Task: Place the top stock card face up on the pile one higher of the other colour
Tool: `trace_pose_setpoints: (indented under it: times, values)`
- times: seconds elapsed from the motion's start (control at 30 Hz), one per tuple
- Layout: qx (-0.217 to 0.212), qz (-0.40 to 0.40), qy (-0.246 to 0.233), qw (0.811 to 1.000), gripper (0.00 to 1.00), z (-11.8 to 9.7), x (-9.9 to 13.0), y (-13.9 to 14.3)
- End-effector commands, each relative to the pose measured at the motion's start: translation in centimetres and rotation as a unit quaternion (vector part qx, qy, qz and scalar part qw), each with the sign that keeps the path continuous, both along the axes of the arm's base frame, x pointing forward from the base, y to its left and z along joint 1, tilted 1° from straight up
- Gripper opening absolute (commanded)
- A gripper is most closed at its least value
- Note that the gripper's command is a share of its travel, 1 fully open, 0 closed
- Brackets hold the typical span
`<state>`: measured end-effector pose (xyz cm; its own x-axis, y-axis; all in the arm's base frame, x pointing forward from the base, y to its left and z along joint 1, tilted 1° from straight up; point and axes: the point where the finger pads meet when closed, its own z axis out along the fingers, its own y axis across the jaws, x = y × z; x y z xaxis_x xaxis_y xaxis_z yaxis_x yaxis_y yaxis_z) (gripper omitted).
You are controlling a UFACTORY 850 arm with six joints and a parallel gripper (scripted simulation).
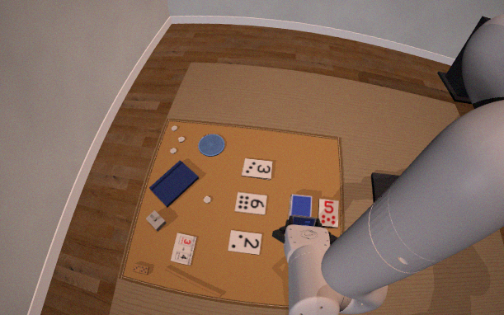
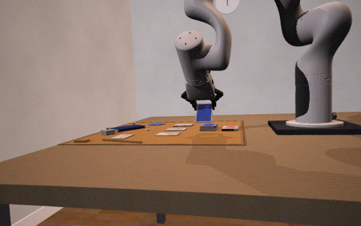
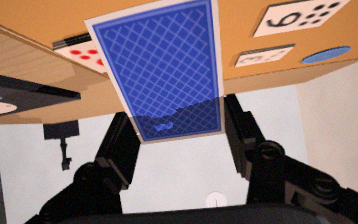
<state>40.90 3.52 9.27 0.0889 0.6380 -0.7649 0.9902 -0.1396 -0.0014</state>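
Note:
My gripper [image 1: 303,223] [image 2: 204,106] [image 3: 177,119] is shut on a card by its long edges. The held card [image 2: 204,113] [image 3: 162,65] is steeply tilted in the air above the stock, its blue back towards the exterior camera and the wrist camera; its face is hidden. The face-down stock [image 1: 301,204] [image 2: 208,126] lies below it. The waste [image 1: 328,213] [image 2: 230,128] [image 3: 82,53] shows a red 5. Three piles show a black 3 [image 1: 257,168] [image 2: 183,125] [image 3: 265,55], a black 6 [image 1: 251,203] [image 2: 176,129] [image 3: 300,18] and a black 2 [image 1: 245,242] [image 2: 167,134].
On the orange cloth [image 1: 277,280] are a blue disc [image 1: 211,145] [image 3: 326,54], a dark blue box [image 1: 174,183], a grey block [image 1: 155,220], a printed card [image 1: 184,249], a thin stick [image 1: 198,284], a brown domino-like piece [image 1: 141,269] and several small white pieces.

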Motion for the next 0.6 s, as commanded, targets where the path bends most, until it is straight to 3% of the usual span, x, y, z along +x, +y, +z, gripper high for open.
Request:
trace_pose_setpoints:
  times: [0.0,0.17,0.23,0.57]
  values:
    - [-0.062,0.0,0.008,0.998,0.63,-0.14,0.05,0.16]
    - [-0.148,0.0,0.02,0.989,0.63,-0.42,0.08,0.32]
    - [-0.148,0.0,0.02,0.989,0.63,-0.42,0.08,0.32]
    - [-0.268,0.0,0.037,0.963,0.63,-0.85,0.1,0.44]
